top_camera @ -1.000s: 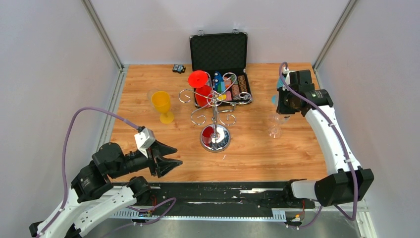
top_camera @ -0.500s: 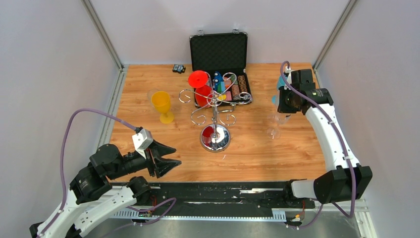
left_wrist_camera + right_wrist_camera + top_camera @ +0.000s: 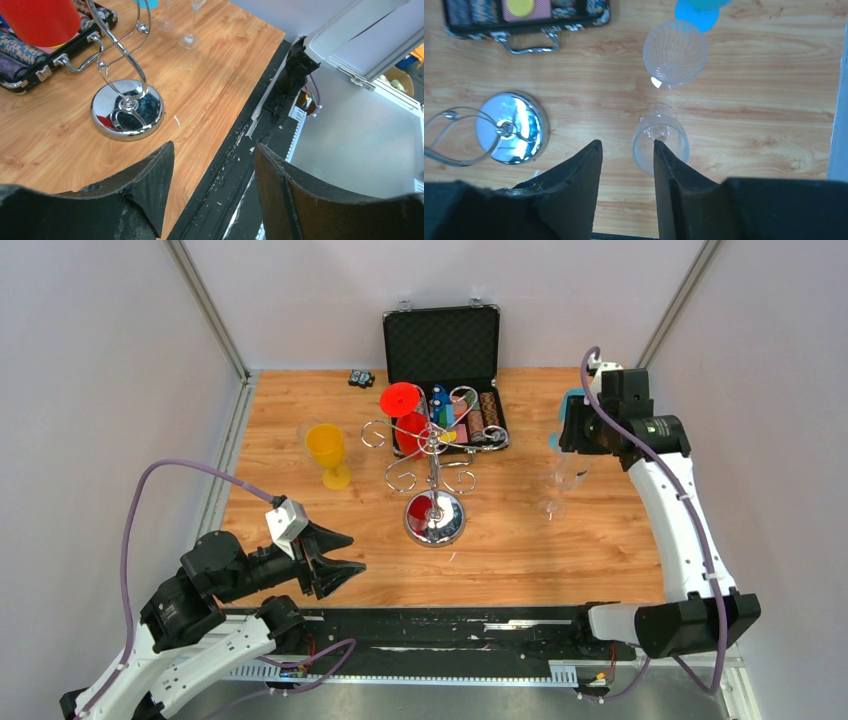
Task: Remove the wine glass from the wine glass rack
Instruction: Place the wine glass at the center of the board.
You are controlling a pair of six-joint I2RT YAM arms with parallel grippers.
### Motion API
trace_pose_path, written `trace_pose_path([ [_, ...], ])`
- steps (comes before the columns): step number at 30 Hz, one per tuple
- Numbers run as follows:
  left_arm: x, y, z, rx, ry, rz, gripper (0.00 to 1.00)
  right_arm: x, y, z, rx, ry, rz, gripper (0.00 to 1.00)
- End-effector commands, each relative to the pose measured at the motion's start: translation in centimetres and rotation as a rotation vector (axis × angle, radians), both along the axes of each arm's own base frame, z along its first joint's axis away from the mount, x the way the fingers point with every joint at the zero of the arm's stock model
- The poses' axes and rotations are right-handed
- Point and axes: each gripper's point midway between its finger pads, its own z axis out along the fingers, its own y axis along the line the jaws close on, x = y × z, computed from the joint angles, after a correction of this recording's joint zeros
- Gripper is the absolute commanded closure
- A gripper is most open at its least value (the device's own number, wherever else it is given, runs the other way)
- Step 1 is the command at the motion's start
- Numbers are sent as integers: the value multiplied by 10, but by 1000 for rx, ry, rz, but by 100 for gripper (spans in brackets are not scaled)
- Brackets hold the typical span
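Observation:
The chrome wine glass rack stands mid-table; its mirrored base also shows in the left wrist view and the right wrist view. A red wine glass hangs upside down from its wire arms. Two clear wine glasses stand upright on the table at the right. My right gripper is open and empty, hovering above them, its right finger over the nearer glass's rim. My left gripper is open and empty at the table's front edge, near the left.
A yellow wine glass stands left of the rack. An open black chip case lies behind the rack. A blue wine glass stands beyond the clear glasses. A small black object sits at the back edge.
My right gripper has risen and drawn back toward the right rear, away from the clear glass standing below it. The left arm has barely shifted.

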Motion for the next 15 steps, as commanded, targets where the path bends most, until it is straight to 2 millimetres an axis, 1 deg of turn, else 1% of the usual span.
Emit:
trace_pose_path([
  [1, 6, 2, 3, -11, 2, 38, 31, -5, 15, 74, 106, -211, 43, 58],
  [4, 9, 3, 3, -9, 3, 54, 26, -13, 27, 98, 170, -271, 89, 56],
  [6, 10, 3, 2, -6, 6, 64, 24, -21, 38, 116, 226, -313, 135, 53],
  [9, 13, 3, 0, 3, 14, 73, 23, -33, 58, 141, 320, -384, 227, 53],
  [11, 15, 2, -2, 11, 19, 79, 21, -42, 67, 156, 359, -432, 269, 52],
  [13, 16, 1, -4, 20, 27, 84, 19, -52, 79, 167, 403, -466, 334, 52],
  [15, 18, 0, -6, 28, 34, 89, 18, -61, 89, 173, 437, -487, 391, 51],
])
